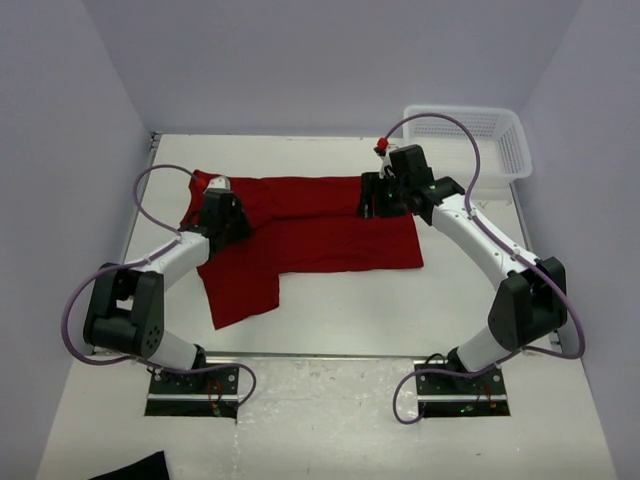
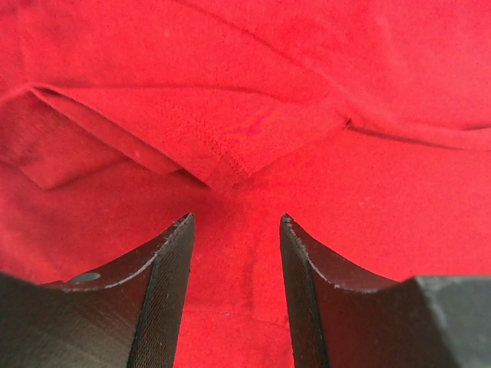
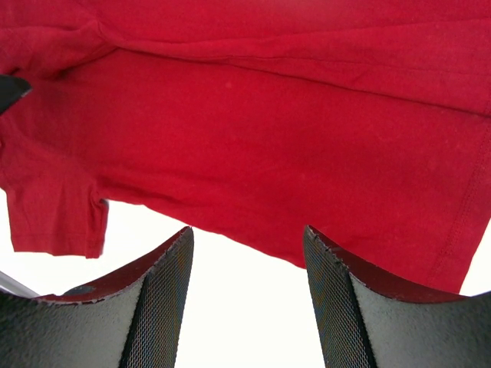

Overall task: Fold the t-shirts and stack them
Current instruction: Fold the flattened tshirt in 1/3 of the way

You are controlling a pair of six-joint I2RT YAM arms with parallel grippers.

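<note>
The dark red t-shirt point(image 1: 310, 235) lies spread across the middle of the white table, partly folded, with one flap hanging toward the front left. My left gripper point(image 1: 222, 208) is open over the shirt's left part; in the left wrist view its fingers point(image 2: 173, 268) frame a folded hem of the cloth point(image 2: 253, 123). My right gripper point(image 1: 375, 195) is open at the shirt's far right edge; in the right wrist view the shirt point(image 3: 268, 146) fills the top and bare table shows between the fingers point(image 3: 165, 291). Neither gripper holds anything.
A white mesh basket point(image 1: 470, 140) stands at the back right corner. A black cloth scrap point(image 1: 135, 468) lies at the bottom left, in front of the arm bases. Grey walls close the table on three sides.
</note>
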